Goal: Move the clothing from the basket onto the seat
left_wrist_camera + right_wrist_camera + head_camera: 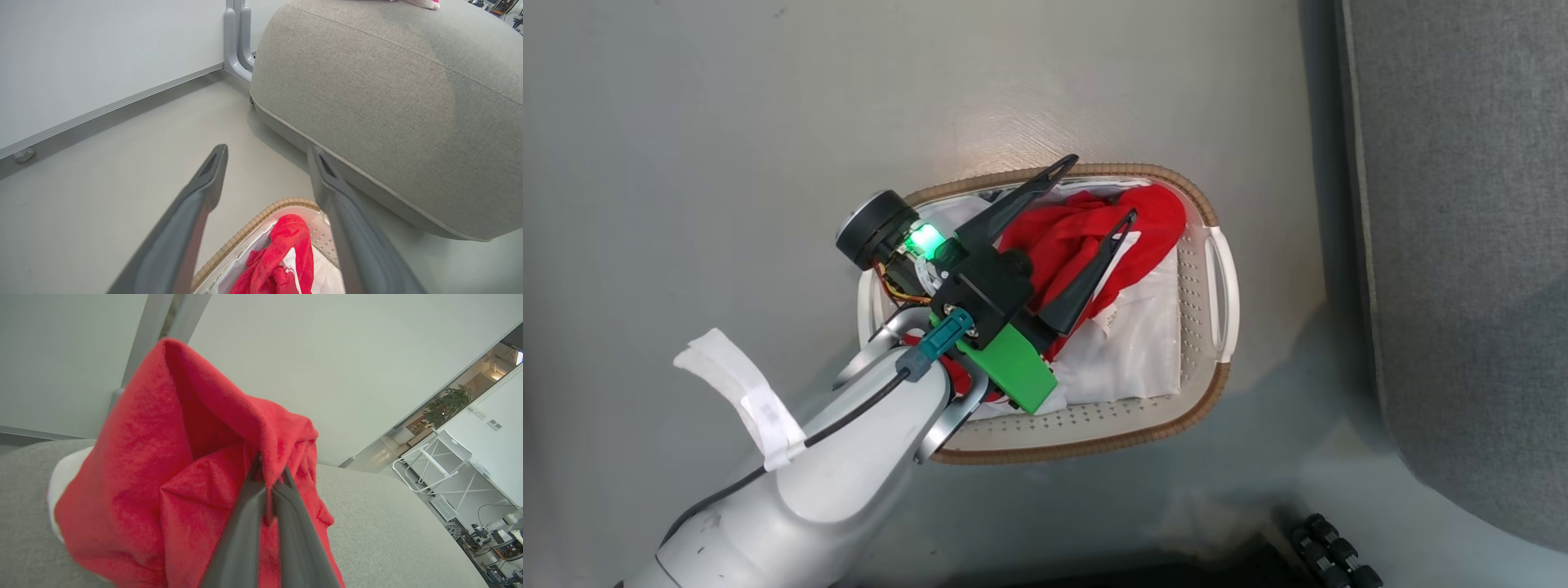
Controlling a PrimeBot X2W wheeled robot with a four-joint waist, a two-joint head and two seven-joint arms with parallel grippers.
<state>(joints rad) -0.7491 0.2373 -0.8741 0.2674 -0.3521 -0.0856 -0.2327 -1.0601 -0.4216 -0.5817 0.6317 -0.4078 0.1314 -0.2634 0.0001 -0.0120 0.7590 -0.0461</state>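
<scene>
Clothing is sitting in two spots right now. Head view is looking straight down on the basket (1086, 445) on the grey floor (686, 122). One red garment (1086, 237) is bunching up in there on the white liner (1143, 343). Its long axis is running diagonally, from the basket end nearest the seat (1462, 245) back toward the arm.

The left gripper (1100, 186) is hovering over it, fingers spread wide with nothing between them, pointing along that same diagonal.

Left wrist view is adding the seat's rounded side and stitched seam just beside the basket, plus a scrap of red-and-white fabric (421, 3) up on top.

Right wrist view is giving the other piece. The right gripper (269, 473) is pinching a fold of a second red garment (163, 490), fingers pressed together on it. The grey cushion is sitting behind and below, and I can't tell if the cloth is touching it.
</scene>
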